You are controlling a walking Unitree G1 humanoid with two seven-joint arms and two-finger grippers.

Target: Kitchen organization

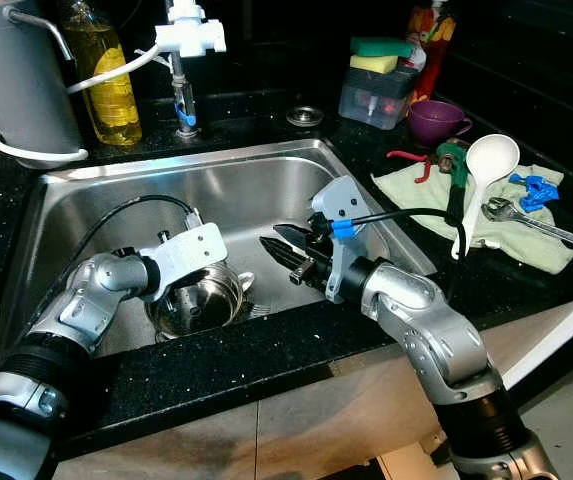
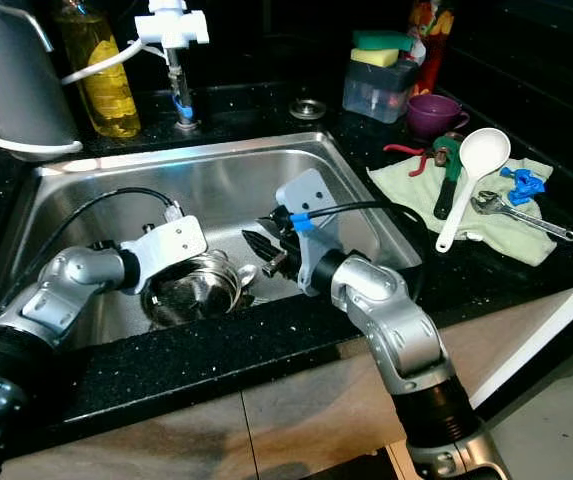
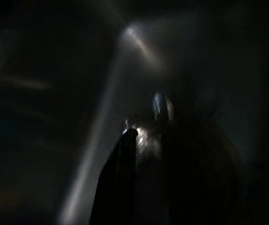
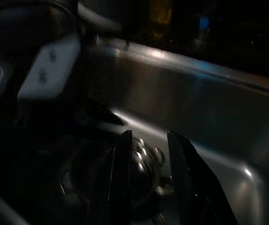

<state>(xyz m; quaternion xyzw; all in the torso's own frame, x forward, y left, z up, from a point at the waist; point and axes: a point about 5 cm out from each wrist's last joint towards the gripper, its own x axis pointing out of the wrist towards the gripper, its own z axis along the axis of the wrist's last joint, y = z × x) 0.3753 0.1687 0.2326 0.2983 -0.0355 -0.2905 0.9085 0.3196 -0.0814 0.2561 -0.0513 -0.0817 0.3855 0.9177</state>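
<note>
Pot (image 1: 198, 300) sat in the sink (image 1: 256, 185); my left end effector (image 1: 188, 292) reached in, grip unclear, right end effector (image 1: 284, 248) released beside it.

1. I see the sink (image 1: 266, 185) basin open across its back half; bare steel floor there gives room to pass.
2. The steel pot (image 1: 198, 298) fills the front of the basin, with my left gripper (image 1: 206, 285) down at it and my right gripper (image 1: 278, 248) just beside it, fingers (image 4: 122, 164) slightly parted.
3. The tap (image 1: 184, 60) and its white hose (image 1: 116, 72) overhang the back rim.
4. A grey container (image 1: 21, 75) and yellow bottle (image 1: 106, 75) crowd the worktop (image 1: 216, 365) at back left.
5. To the right, the cloth (image 1: 466, 210) carries a white ladle (image 1: 481, 180), a wrench (image 1: 531, 222) and pliers (image 1: 416, 160), leaving little bare worktop.
</note>
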